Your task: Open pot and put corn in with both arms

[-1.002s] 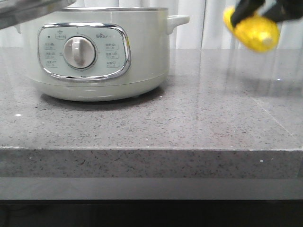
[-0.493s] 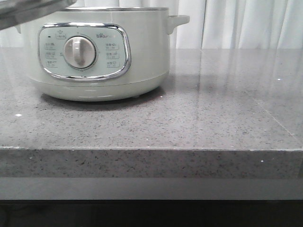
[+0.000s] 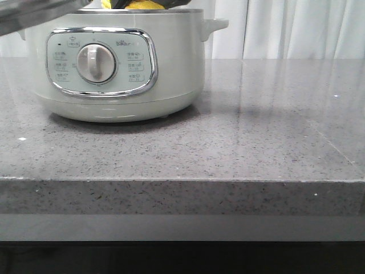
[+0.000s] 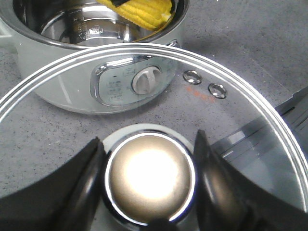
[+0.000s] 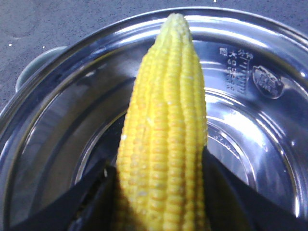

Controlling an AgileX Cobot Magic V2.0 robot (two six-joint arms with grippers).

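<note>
- Front: pale grey-green round electric pot (image 3: 117, 68) on the speckled grey stone counter (image 3: 228, 148), lid off; glossy yellow corn cob (image 3: 144, 4) just above the rim, for dropping in.
- Left wrist: left gripper (image 4: 149, 175) clamped on the chrome knob (image 4: 150, 177) of the metal-rimmed glass lid (image 4: 231, 103), held aside to clear the opening.
- Right wrist: right gripper (image 5: 159, 192) closed around the corn over the steel bowl.

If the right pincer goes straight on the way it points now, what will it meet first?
Probably the steel inner floor of the pot. The right pincer holds the corn crosswise over the open bowl, so the corn would likely touch first; depth is unclear.
</note>
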